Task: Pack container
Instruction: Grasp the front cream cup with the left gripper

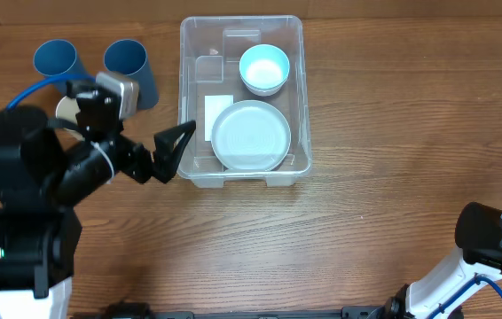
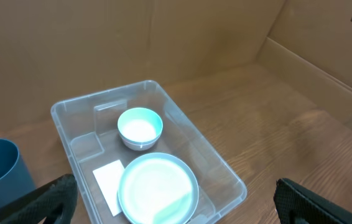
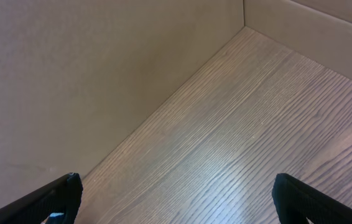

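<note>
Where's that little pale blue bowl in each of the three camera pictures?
Overhead: bowl in the upper right corner of the container.
Left wrist: bowl mid-picture, at the container's far end.
Right wrist: not in it, only table.
Shared landmark: the white plate beside the bowl.

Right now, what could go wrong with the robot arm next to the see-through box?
The open left end effector hangs much higher than the container, but a careless swing down could shove it. The two blue cups stand far below the arm, so reaching down might tip them. The plate and bowl cover much of the floor inside, so a cup may land crooked.
</note>
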Controlling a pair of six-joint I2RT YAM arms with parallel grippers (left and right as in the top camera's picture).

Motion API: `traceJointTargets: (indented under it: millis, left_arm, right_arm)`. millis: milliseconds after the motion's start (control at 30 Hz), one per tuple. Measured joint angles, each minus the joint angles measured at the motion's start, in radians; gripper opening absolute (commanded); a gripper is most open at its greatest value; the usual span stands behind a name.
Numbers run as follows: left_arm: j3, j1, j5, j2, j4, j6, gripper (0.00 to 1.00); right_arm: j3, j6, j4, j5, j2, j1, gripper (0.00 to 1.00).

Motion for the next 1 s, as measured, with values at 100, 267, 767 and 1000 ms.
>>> traceJointTargets:
  millis: [100, 267, 767, 1000]
  left_arm:
    - [0.103, -0.001, -0.122, 0.089, -0.135, -0.024, 1.00]
    - [0.192, 0.000, -0.452, 0.217, -0.211, -0.131, 1.00]
    - [0.194, 0.160, -0.726, 0.623, -0.130, -0.199, 1.00]
    - [0.194, 0.163, -0.695, 0.732, -0.128, -0.183, 0.64]
  right_arm:
    - [0.000, 0.000, -0.001, 0.000, 0.000, 0.000, 1.00]
    - [0.000, 0.000, 0.000, 0.000, 0.000, 0.000, 1.00]
    - [0.000, 0.000, 0.000, 0.000, 0.000, 0.000, 1.00]
    - [0.000, 0.000, 0.000, 0.000, 0.000, 0.000, 1.00]
